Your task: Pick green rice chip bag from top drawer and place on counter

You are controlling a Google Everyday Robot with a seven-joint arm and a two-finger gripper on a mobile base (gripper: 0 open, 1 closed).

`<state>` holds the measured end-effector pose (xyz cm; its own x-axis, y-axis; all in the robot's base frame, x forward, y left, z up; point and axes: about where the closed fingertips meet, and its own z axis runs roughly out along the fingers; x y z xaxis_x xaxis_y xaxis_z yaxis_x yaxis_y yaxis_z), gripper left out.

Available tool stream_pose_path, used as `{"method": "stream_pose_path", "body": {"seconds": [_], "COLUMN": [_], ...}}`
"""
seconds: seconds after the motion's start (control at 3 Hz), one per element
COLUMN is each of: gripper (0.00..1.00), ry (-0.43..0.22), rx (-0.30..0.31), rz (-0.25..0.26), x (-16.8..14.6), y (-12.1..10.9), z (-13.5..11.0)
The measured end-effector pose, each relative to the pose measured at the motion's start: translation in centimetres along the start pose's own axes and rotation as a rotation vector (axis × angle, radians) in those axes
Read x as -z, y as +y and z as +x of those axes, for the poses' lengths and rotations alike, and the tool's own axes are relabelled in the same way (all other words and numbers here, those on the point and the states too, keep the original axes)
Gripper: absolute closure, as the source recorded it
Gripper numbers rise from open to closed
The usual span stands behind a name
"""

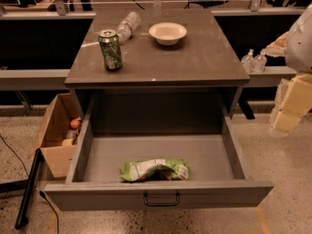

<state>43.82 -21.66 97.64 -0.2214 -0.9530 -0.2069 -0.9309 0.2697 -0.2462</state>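
Foreground: top drawer (97, 195), pulled well out from under the bench, with its flat grey front panel nearest the camera and a small dark bar handle (161, 199) at the panel's centre. Just behind the panel, on the drawer floor: green rice chip bag (155, 169), lying flat and crumpled, long axis parallel to the front, white label panels facing up, roughly midway between the side walls and close against the front wall. Left of the drawer, on the speckled floor (287, 179): open cardboard box (54, 155) holding a few small items, one of them round and orange; beside it, a dark pole (27, 189) slanting toward the lower left corner. At the right edge of the view, outside the drawer's right wall and well apart from the bag: gripper (287, 116), cream-coloured, hanging below a white rounded arm housing (301, 43) that enters from the upper right. Arm angled downward and to the left, raised over the floor at about drawer height, touching nothing in view; gripper open, holding nothing. Beyond the drawer: bench (195, 62), grey-brown and slightly glossy, directly above the drawer's recess. On it, front left: green drink can (110, 49), upright. Farther back, near centre: white bowl (167, 33), upright. Left of the bowl and just behind the can: clear plastic bottle (127, 26), lying on its side. Far right, on a lower ledge: two small clear bottles (253, 61), upright and side by side.
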Motion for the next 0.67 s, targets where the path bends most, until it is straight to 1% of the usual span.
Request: {"method": "stream_pose_path", "body": {"seconds": [0.33, 0.67], "gripper": [0.0, 0.0], "ry": [0.0, -0.032], "rx": [0.0, 0.085], "rz": [0.0, -0.022], "x": [0.0, -2.3], "y": [0.0, -0.6], "z": [0.0, -0.9]}}
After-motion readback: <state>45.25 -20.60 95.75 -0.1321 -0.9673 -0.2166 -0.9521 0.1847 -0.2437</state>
